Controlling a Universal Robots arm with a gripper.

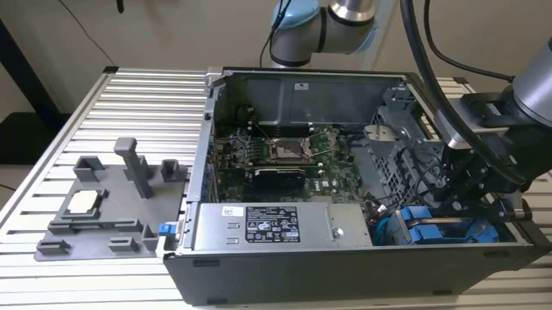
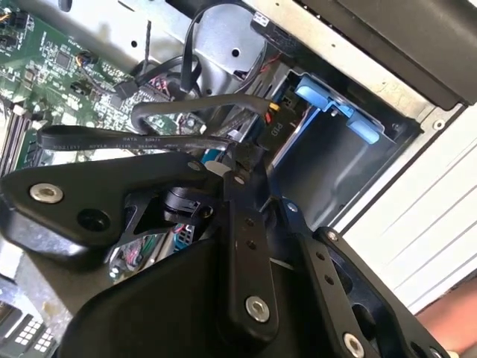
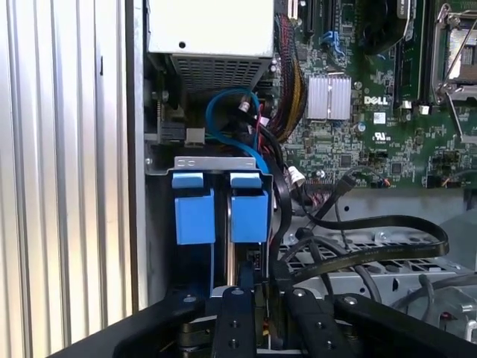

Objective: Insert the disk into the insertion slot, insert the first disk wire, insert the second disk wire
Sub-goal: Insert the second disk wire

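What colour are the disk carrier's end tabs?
Bright blue end tabs, clearest in the first wrist view.

Robot lab: open PC case [image 1: 285, 271] on slatted alu bench [image 1: 129, 103], grey fixture [image 1: 103, 213].

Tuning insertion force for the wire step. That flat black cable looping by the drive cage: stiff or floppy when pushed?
Probably floppy: the flat black cable sags in a long loose loop over the drive cage. Being a thin ribbon, it likely bends easily across its flat face and resists edgewise. It looks light, so a push near the gripper would likely just shift it.
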